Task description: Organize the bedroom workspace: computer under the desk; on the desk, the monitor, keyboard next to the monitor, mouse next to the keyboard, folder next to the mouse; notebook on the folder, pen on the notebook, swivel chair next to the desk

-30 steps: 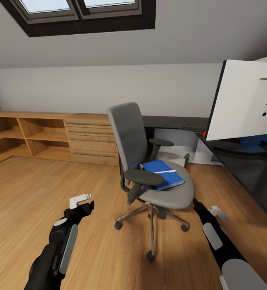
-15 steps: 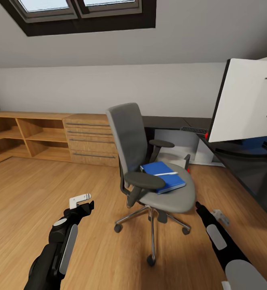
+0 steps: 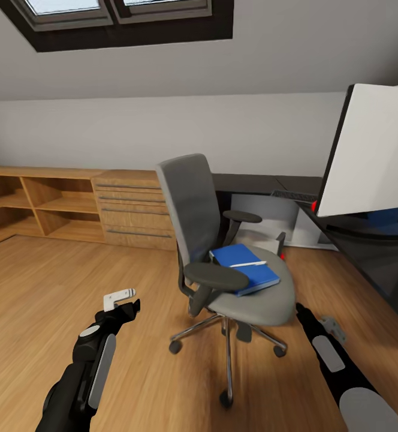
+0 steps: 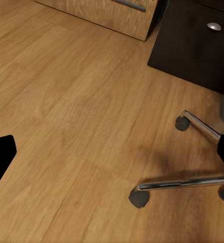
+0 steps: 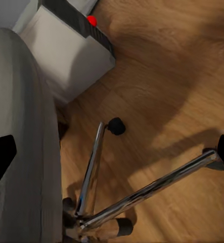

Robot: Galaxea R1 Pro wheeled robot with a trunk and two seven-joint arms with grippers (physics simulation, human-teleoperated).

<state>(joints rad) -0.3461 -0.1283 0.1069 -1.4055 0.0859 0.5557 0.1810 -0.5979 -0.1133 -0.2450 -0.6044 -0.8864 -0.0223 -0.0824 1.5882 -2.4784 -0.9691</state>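
The grey swivel chair (image 3: 223,240) stands mid-floor. On its seat lies a blue folder (image 3: 247,270) with the thin pale pen (image 3: 247,263) on top; I cannot tell a notebook apart from it. The monitor (image 3: 373,156) shows its white back on the black desk (image 3: 379,252), with the keyboard (image 3: 292,194) further along. The light-grey computer (image 3: 262,216) sits under the desk and shows its red mark (image 5: 91,20). The mouse is out of view. My left gripper (image 3: 133,306) hangs open over bare floor, left of the chair. My right gripper (image 3: 296,307) is open by the seat's right edge, above the chrome base (image 5: 142,192).
A light wooden dresser (image 3: 133,207) and open shelves (image 3: 37,204) line the back wall at left. Something blue (image 3: 397,219) lies behind the monitor's stem. The chair's casters (image 4: 139,198) spread over the wooden floor. A black drawer with a round knob (image 4: 213,26) is close by.
The head view has shifted, so the monitor sits nearer the right edge and the chair looks slightly closer. My right arm shows lower in the picture. The left arm is unchanged.
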